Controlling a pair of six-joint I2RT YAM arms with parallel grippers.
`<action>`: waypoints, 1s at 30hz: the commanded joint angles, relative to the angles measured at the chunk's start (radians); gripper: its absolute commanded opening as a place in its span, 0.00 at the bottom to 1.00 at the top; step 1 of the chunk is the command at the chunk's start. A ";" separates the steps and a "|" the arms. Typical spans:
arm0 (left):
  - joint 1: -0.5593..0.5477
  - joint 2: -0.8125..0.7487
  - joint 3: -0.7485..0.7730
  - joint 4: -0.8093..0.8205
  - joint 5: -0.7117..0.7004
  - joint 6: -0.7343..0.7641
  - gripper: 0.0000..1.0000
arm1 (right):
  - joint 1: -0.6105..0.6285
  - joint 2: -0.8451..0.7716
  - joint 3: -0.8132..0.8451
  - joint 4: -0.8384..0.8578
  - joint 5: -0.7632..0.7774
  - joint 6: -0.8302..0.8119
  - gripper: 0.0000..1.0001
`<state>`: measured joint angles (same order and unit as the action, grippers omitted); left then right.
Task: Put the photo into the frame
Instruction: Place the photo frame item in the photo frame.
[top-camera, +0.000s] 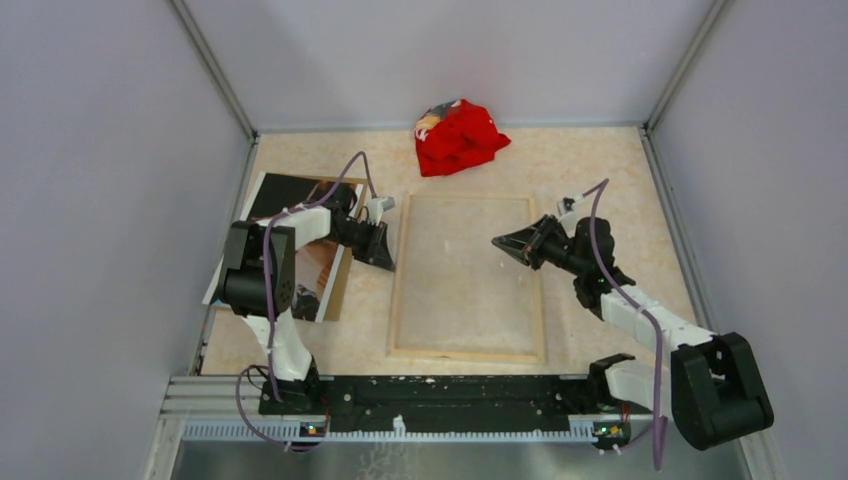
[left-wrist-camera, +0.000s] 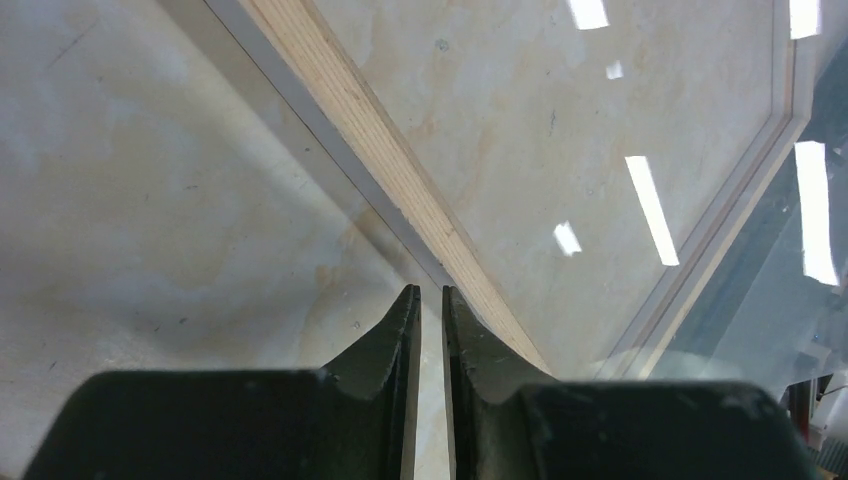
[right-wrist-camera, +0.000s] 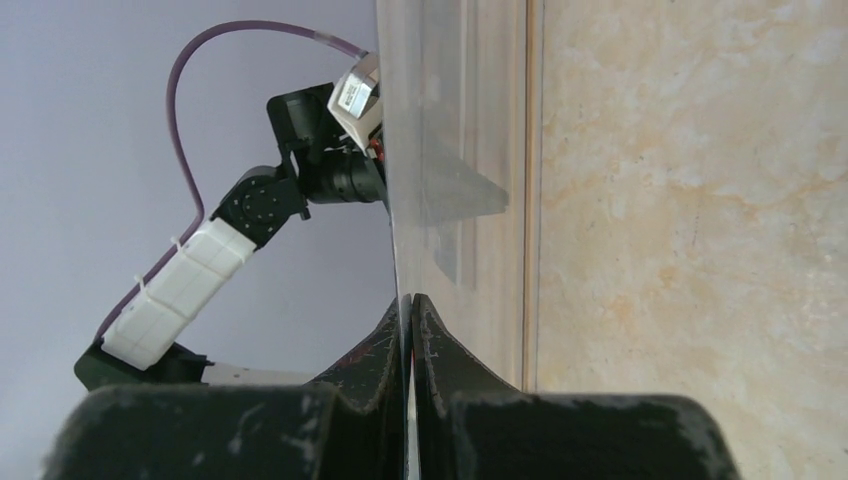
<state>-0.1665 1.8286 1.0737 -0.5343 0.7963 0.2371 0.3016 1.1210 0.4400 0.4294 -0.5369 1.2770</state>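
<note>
Over by the left edge of the table (top-camera: 600, 180), the photo (top-camera: 280, 195) is lying flat, picture side up. It is showing dark print with orange-brown and white patches, and the left arm is reaching across it. A thin strip of brown board (top-camera: 340, 285) is showing along the photo's right side.

Further right, the left gripper (top-camera: 386, 258) is pointing down at the left long side of the frame (top-camera: 466, 353). From the left wrist view, its fingers (left-wrist-camera: 390, 345) are standing a narrow slit apart with only tabletop showing between them. The right-hand tip is sitting just beside the pale wood rail.

The frame itself is lying flat in the middle of the table, wood edges up, and the marbled surface is showing through its clear pane. Behind it, a crumpled red cloth (top-camera: 458, 138) is sitting at the middle of the far edge.

On the right, the right gripper (top-camera: 497, 242) is pointing left, well above the frame's right long side, with its fingers (right-wrist-camera: 385, 335) pressed tight together. Whether they are touching the pane cannot be told.
</note>
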 joint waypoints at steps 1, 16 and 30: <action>0.002 -0.009 0.025 -0.007 0.018 -0.003 0.19 | -0.055 -0.031 0.030 -0.003 -0.064 -0.091 0.00; 0.002 0.004 0.031 -0.003 0.019 -0.012 0.19 | -0.067 -0.019 -0.031 0.018 -0.054 -0.128 0.00; -0.006 0.041 0.034 0.006 0.040 -0.017 0.14 | -0.067 0.077 -0.097 0.306 -0.103 0.017 0.00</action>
<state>-0.1669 1.8580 1.0782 -0.5343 0.8043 0.2329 0.2390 1.1675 0.3725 0.5392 -0.5991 1.2167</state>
